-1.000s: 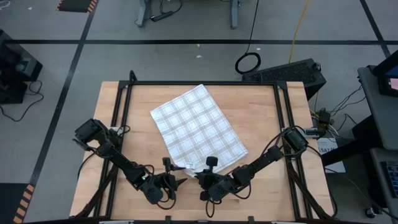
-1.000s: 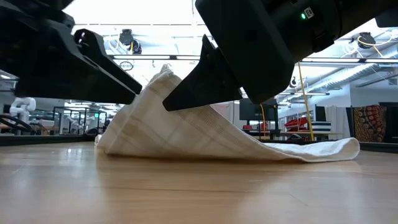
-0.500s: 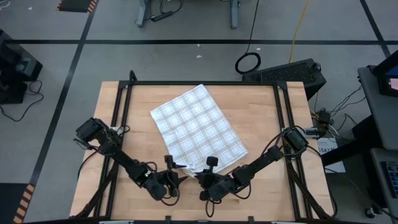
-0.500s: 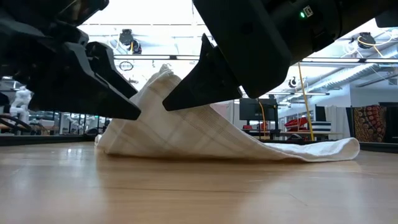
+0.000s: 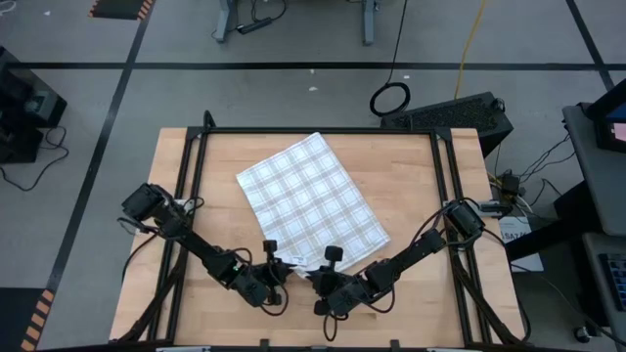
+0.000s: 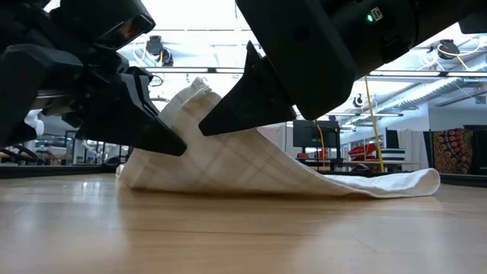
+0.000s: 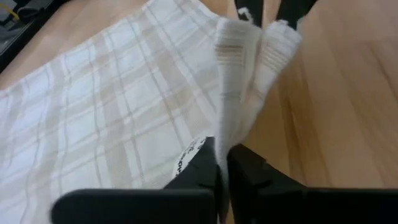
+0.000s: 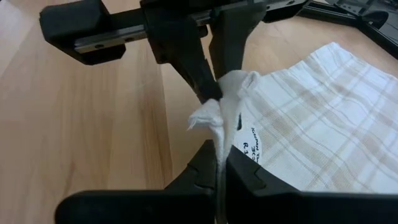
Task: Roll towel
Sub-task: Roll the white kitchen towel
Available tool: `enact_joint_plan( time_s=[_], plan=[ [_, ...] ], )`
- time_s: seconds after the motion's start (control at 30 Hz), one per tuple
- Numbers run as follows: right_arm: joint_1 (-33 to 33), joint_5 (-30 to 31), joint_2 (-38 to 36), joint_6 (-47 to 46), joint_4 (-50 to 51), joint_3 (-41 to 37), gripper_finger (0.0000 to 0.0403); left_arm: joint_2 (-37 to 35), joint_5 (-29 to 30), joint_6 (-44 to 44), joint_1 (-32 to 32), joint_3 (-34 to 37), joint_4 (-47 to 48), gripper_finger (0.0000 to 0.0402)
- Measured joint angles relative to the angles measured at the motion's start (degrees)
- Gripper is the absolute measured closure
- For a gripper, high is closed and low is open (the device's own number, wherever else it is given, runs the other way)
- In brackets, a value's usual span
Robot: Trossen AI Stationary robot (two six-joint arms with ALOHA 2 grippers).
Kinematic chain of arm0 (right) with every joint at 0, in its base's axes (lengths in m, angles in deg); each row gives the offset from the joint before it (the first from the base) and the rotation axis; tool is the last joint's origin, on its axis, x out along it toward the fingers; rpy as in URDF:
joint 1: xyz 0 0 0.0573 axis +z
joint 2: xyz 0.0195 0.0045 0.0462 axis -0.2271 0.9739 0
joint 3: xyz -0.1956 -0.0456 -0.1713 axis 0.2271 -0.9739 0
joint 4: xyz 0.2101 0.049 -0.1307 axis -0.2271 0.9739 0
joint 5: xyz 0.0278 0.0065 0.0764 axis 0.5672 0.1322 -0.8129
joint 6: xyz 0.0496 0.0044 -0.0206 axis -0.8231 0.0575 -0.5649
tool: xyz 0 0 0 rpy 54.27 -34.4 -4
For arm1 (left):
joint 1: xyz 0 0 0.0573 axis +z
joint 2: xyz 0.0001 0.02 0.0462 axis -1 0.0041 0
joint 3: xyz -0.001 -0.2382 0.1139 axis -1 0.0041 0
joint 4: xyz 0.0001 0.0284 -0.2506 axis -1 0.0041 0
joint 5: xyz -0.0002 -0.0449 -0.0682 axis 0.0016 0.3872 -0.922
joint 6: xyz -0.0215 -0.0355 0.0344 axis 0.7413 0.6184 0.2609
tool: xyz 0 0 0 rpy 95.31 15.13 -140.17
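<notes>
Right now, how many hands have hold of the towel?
2. The left hand and the right hand both pinch the towel at its near edge, close together.

- The towel (image 5: 313, 200) lies on the table (image 5: 411, 186), turned at an angle, mid-table.
- The left gripper (image 5: 277, 262) and right gripper (image 5: 318, 264) sit side by side at its near corner, left of right.
- That corner stands lifted off the table between them.
</notes>
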Motion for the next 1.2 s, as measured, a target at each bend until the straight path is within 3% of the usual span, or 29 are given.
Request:
enact_joint_plan(
  time_s=[0.37, 0.8, 1.0, 1.2],
  plan=[
    [0.02, -1.76, 0.0, 1.34, 0.29, 0.0, 0.0394, -0.02, -2.49, -2.63, 0.09, -0.02, -1.54, 0.0394],
    [0.07, -3.35, 0.0, 9.32, 0.28, 0.0, 0.0307, -0.04, -10.11, -2.3, 2.72, -0.02, -1.54, 0.0394],
    [0.07, -3.28, 0.0, 16.0, -4.17, -0.02, 0.0314, -0.07, -14.9, -2.44, 4.53, -0.02, -1.56, 0.0394],
    [0.04, -3.26, 0.0, 18.17, -5.38, 0.0, 0.0345, -0.07, -16.43, -2.74, 5.52, -0.02, -1.51, 0.0394]
  ],
)
